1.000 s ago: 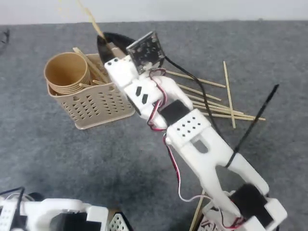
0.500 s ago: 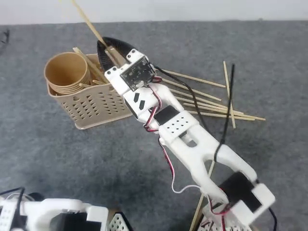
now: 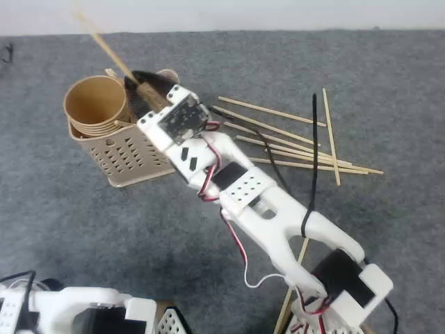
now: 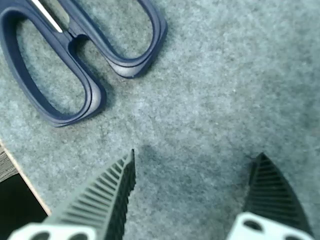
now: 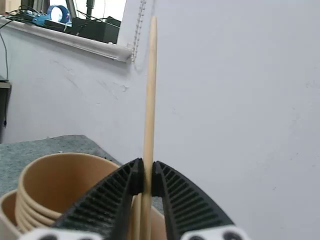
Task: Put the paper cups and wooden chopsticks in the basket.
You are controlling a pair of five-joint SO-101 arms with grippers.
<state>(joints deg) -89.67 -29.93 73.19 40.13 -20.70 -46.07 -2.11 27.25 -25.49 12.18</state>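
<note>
The right gripper [image 5: 144, 172] has its black jaws pressed together on a single wooden chopstick [image 5: 149, 90], pinching it low on the stick so most of its length stands clear above the fingertips. From the high view, that gripper [image 3: 144, 89] sits right over the basket [image 3: 132, 156], just beside the stack of paper cups [image 3: 97, 104] nested in the basket's left end. The held stick's long axis slants up and away toward the far left corner of the table, and its lower end is hidden behind the jaws. Behind the gripper the white arm [image 3: 278, 209] stretches out long and low from its base at the near right edge. On the grey mat [image 3: 174, 229] to its right lie the loose chopsticks [image 3: 292, 142], fanned out and well apart from the basket. The left gripper [image 4: 192, 170] is down at the mat with jaws spread wide, near a pair of dark blue scissors [image 4: 75, 55]
</note>
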